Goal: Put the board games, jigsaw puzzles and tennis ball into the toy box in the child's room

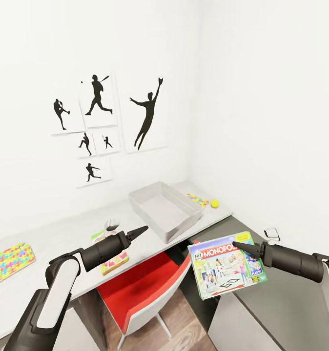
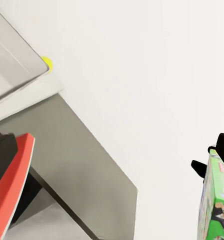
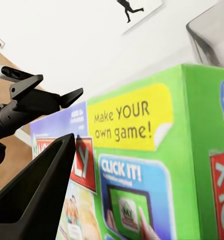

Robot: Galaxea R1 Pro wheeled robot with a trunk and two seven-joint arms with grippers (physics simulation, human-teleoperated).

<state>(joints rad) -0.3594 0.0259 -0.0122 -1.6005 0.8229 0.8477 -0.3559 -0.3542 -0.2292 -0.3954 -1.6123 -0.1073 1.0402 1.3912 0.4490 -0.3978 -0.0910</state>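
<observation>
Evidently right fingers (image 1: pixel 238 245) clamped on board game (image 1: pixel 227 271) edge; left fingers (image 1: pixel 141 230) spread open, empty.

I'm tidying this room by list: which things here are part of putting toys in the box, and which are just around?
Job:
Monopoly box, held by right gripper
toy box
tennis ball
two puzzles
board game under left gripper
table

Just around:
red chair
wall pictures
</observation>
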